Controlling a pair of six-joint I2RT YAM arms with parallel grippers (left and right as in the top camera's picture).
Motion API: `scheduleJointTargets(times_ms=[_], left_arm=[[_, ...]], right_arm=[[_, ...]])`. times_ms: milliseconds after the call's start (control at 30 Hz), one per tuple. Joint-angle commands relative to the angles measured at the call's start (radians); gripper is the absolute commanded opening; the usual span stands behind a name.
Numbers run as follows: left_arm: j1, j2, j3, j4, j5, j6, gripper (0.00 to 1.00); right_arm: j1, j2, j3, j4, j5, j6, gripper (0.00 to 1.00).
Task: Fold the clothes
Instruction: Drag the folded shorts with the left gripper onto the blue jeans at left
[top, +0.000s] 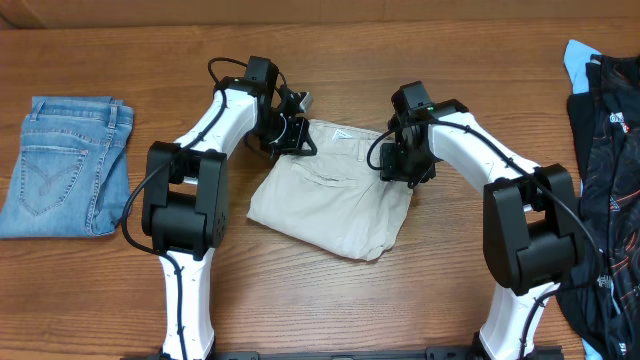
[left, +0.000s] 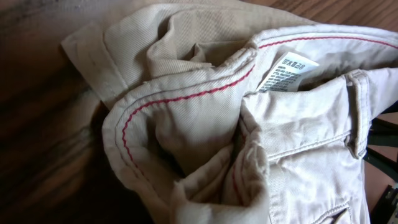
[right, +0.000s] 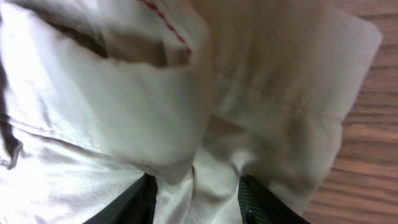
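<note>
1. The shorts (top: 330, 195) lie in the middle of the table (top: 320, 310), between the two arms, with the waistband (left: 180, 102) on the far side and the leg ends toward the robot.
2. The left gripper (top: 288, 132) is at the waistband's left corner; I cannot tell whether it pinches cloth.
3. The right gripper (top: 405, 160) is at the right corner, its fingers (right: 140, 202) narrowed around a thick fold.
4. The fold probably carries the waistband toward the leg ends; both arms are equally near.
</note>
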Motion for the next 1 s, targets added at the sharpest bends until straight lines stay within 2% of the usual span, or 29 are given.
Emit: scheduleJointTargets(times_ms=[0,67,267,367,500,600,700,967], left_arm=[[0.029,-0.006,0.029,-0.062,-0.083,0.027,0.04],[0.051,-0.040,0.045,-0.092,-0.150,0.027,0.04],[0.201,-0.325,0.058,-0.201,-0.499,-0.056,0.04],[0.283,-0.436,0.058,-0.264,-0.657,-0.053,0.04],[0.378,-0.530,0.058,-0.336,-0.809,0.022,0.04],[0.438,-0.564,0.058,-0.336,-0.872,0.063,0.04],[0.506,-0.571,0.058,-0.309,-0.876,0.099,0.04],[0.616,-0.566,0.058,-0.108,-0.868,0.192,0.04]], right_arm=[[-0.024,-0.023,0.069,-0.048,0.112,0.029,0.48],[-0.042,-0.053,0.105,-0.072,0.125,0.029,0.49],[-0.142,-0.223,0.190,-0.114,0.125,0.025,0.50],[-0.168,-0.274,0.190,-0.129,0.125,0.024,0.50],[-0.174,-0.301,0.190,-0.144,0.125,0.021,0.50],[-0.174,-0.301,0.190,-0.156,0.125,0.021,0.50],[-0.174,-0.301,0.190,-0.162,0.125,0.021,0.50],[-0.174,-0.301,0.190,-0.165,0.125,0.022,0.50]])
